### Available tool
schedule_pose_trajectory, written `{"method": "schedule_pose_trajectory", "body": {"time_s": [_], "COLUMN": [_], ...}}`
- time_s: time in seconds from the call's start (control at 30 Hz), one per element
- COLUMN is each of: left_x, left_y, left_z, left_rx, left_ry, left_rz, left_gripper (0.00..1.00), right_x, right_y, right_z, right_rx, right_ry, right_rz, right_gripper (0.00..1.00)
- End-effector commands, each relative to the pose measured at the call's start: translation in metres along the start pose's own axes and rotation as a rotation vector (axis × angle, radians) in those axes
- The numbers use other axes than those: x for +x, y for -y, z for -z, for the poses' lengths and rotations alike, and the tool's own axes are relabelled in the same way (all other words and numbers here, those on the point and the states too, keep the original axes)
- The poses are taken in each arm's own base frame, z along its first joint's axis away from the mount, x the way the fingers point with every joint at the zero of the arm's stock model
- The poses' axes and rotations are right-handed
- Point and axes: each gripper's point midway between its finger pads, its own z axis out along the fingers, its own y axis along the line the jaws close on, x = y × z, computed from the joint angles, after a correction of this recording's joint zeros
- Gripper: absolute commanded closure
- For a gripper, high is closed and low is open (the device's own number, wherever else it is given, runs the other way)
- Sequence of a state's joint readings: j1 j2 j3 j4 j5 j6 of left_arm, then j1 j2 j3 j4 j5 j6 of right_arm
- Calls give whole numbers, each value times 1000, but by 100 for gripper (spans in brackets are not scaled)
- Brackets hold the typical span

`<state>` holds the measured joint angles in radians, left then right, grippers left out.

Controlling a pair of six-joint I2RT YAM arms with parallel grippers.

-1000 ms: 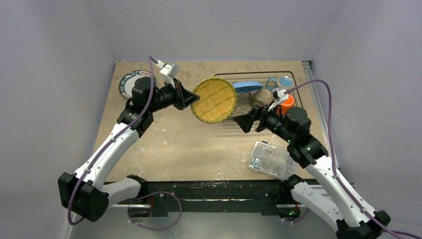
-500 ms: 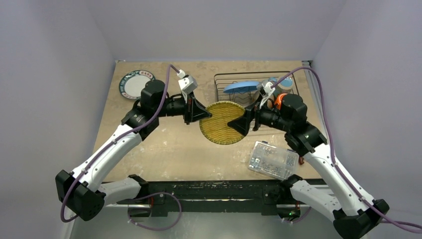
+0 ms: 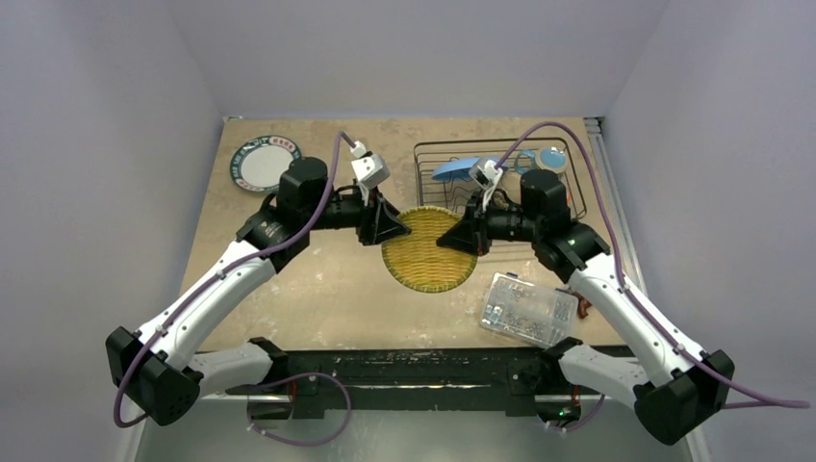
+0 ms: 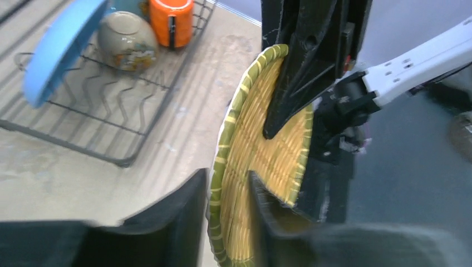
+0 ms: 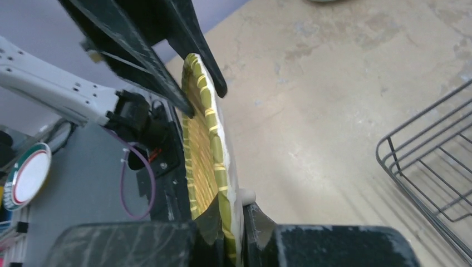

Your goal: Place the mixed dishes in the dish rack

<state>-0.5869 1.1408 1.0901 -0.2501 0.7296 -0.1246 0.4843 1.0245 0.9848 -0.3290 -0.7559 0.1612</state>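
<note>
Left gripper (image 4: 227, 179) clenches one rim of the yellow dark-rimmed plate (image 3: 428, 260). The right gripper (image 5: 231, 207) pinches the opposite rim. The plate spans between them just off the dish rack's (image 3: 417, 178) front-left corner, outside the wires. Its face looks like woven straw, ribbed in fine rows. The olive-green rim carries pale yellow bands.

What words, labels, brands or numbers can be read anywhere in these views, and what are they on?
No text can be read in any view.
On the white plate with green patterned rim: small marks around the rim, too small to read.
On the bowl: painted decoration, blurred, no letters made out.
On the clear plastic box: nothing legible.
On the yellow plate and the orange cup: no markings seen.
</note>
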Motion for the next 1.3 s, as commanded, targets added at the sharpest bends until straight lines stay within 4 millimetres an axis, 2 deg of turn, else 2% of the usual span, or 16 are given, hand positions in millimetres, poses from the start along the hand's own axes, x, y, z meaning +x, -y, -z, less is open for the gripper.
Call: {"method": "schedule_pose_trajectory", "body": {"time_s": [0.0, 0.03, 0.07, 0.1, 0.2, 0.3, 0.4, 0.43, 0.5, 0.57, 0.63, 0.7, 0.8, 0.93, 1.1, 1.27], "left_x": [-41, -43, -44, -46, -47, -52, -57, -56, -55, -54, -51, -50, -49, -47, -46, -43], "left_y": [-12, -24, -38, -54, -88, -94, -91, -91, -91, -90, -90, -90, -91, -90, -88, -89], "left_z": [11, 16, 26, 38, 78, 104, 110, 110, 106, 99, 95, 92, 91, 87, 81, 77], "left_rx": [-145, -233, -337, -459, -757, -880, -888, -884, -872, -844, -829, -822, -820, -800, -774, -763], "left_ry": [92, 96, 96, 101, 149, 216, 256, 253, 241, 225, 210, 205, 205, 202, 196, 185], "left_rz": [-80, -72, -66, -57, -31, -37, -49, -48, -38, -26, -15, -12, -10, 1, 17, 32], "left_gripper": [56, 34, 24, 18, 14, 14, 14, 15, 15, 16, 17, 17, 17, 17, 17, 17], "right_x": [-23, -25, -29, -30, -55, -93, -119, -126, -133, -132, -125, -109, -71, -57, -61, -74], "right_y": [10, 17, 26, 29, 41, 68, 82, 82, 80, 86, 98, 107, 110, 134, 184, 210], "right_z": [-2, -1, 2, 4, 24, 69, 116, 126, 135, 133, 125, 107, 74, 61, 61, 43], "right_rx": [67, 114, 169, 187, 326, 627, 868, 913, 936, 945, 931, 829, 563, 523, 678, 700], "right_ry": [30, 34, 44, 50, 134, 241, 262, 258, 187, 100, -10, -168, -359, -491, -657, -718], "right_rz": [35, 43, 69, 105, 227, 373, 554, 615, 810, 963, 1045, 1142, 1295, 1337, 1319, 1345], "right_gripper": [100, 100, 100, 100, 100, 100, 100, 100, 100, 100, 100, 100, 100, 100, 100, 100]}}
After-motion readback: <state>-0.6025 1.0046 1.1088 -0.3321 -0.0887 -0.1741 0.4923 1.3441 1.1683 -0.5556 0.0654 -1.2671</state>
